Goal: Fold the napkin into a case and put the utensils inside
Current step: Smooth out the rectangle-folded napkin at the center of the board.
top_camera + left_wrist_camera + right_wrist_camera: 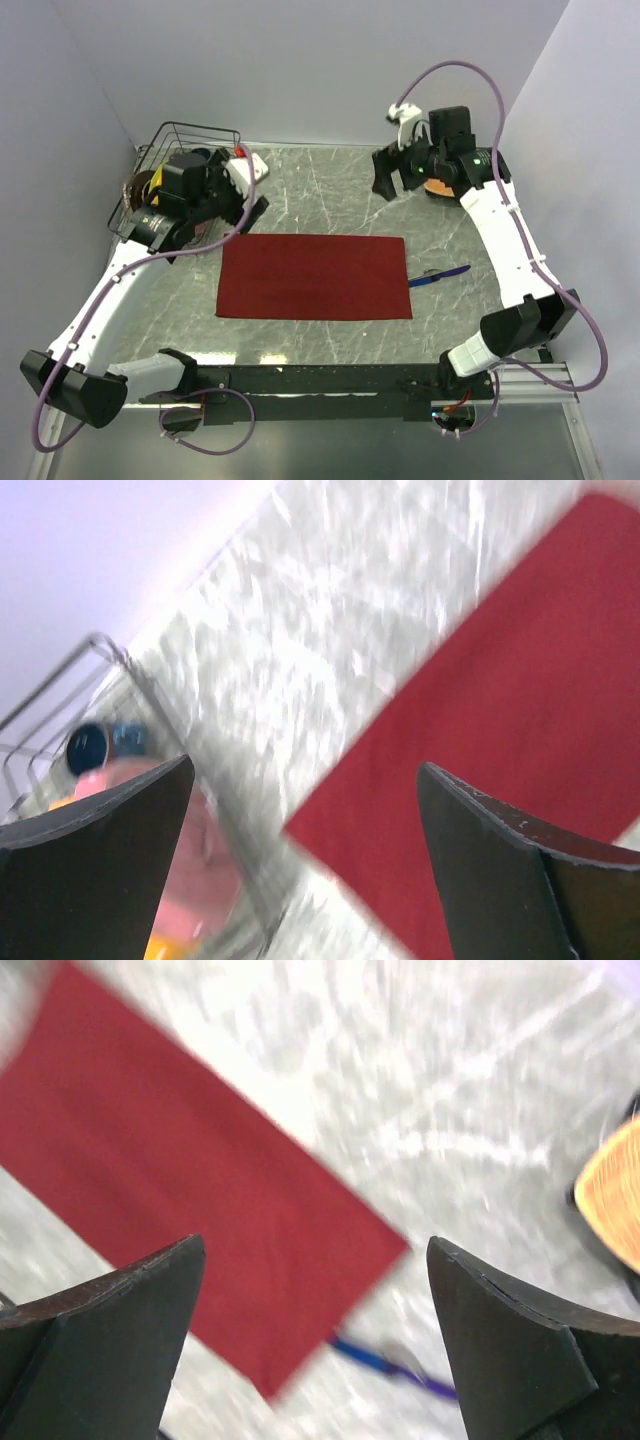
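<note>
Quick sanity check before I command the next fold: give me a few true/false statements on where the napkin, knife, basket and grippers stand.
1. The napkin lies flat on the table, gripped by neither arm. True.
2. The knife rests on top of the napkin. False: it lies on the bare table beside the napkin's edge, on the right arm's side.
3. The left gripper and the right gripper are both open and empty. True.
4. The wire basket stands beside the right arm. False: it sits at the far left corner, near the left gripper.
</note>
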You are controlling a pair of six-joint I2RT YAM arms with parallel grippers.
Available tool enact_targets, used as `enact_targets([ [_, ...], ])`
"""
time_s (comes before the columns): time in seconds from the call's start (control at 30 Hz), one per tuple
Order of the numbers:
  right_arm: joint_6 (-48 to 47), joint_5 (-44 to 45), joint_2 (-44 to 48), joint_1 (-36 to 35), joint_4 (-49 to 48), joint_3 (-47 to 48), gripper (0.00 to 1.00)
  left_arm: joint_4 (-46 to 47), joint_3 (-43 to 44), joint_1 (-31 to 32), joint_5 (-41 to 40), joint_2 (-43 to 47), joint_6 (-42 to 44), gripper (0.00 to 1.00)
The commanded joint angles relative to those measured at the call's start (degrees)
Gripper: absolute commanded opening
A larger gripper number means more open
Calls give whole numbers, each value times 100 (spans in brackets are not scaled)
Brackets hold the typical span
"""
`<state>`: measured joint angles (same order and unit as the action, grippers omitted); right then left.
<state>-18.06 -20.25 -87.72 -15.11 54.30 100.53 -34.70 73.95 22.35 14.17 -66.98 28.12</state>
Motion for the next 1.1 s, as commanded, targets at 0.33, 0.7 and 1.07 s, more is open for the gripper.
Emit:
enact_targets([
  [0.33, 4159, -2765, -975, -246, -3160, -2114, 100, 5097, -2902, 893, -2137, -272, -607, 99],
  [0.7, 5339, -2906, -1897, -361, -5017, -3013, 100, 8698, -3915, 1570, -2077, -1747, 422, 99],
  [1.07, 5612, -3002, -2565, -229, -5413, -3118, 100, 9666, -3229, 1738, -2138, -3663, 475, 99],
])
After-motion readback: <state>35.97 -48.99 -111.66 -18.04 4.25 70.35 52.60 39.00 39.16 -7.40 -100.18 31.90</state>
